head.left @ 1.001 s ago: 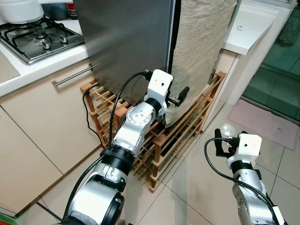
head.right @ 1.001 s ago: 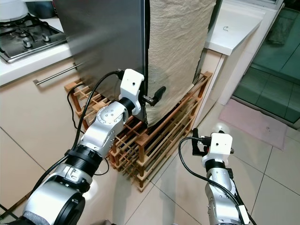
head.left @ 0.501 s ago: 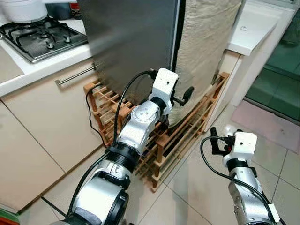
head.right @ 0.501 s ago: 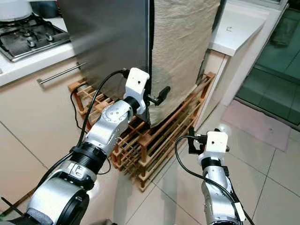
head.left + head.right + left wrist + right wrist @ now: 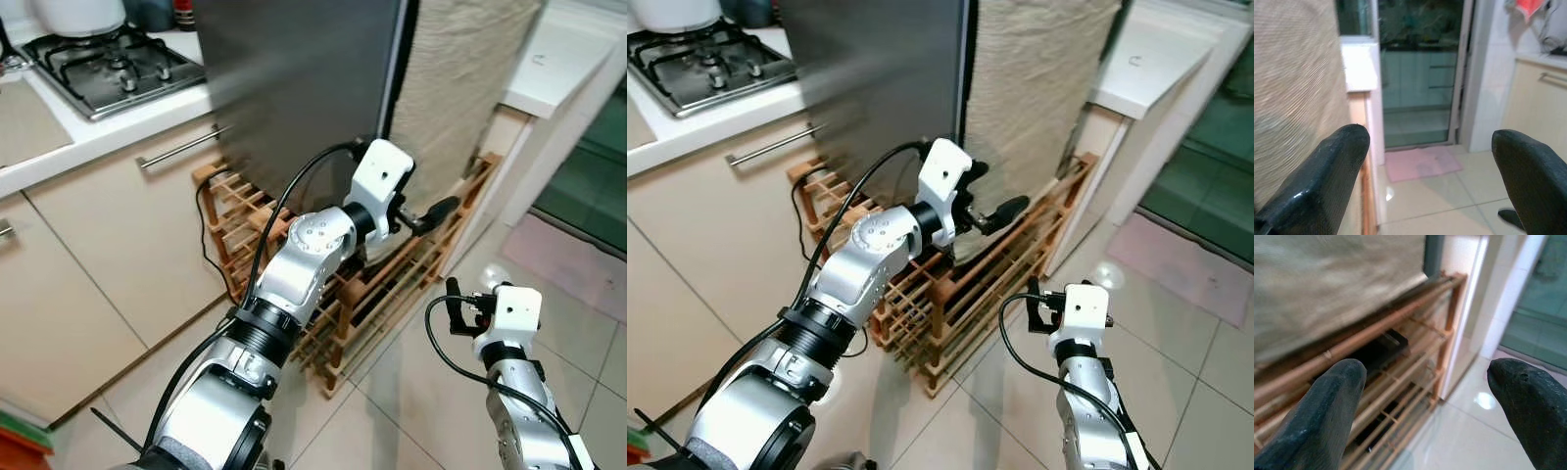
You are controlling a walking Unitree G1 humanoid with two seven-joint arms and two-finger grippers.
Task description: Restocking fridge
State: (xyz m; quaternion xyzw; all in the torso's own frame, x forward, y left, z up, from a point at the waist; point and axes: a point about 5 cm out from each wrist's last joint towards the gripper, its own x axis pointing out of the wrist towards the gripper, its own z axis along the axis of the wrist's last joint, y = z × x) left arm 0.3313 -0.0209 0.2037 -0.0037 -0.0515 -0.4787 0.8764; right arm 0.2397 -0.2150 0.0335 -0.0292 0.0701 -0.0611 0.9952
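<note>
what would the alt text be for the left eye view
The robot's left gripper reaches out, open and empty, beside a beige cloth hanging down the fridge, above a wooden rack. The right gripper hangs low over the tiled floor; a stove sits far left.

Two head cameras look forward and down, sharing the fridge (image 5: 294, 88) and wooden rack (image 5: 392, 284). Each wrist camera looks along its own fingers, near the cloth (image 5: 1293, 98).

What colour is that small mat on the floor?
Pink. The mat shows best in the left wrist view, lying before a glass door.
</note>
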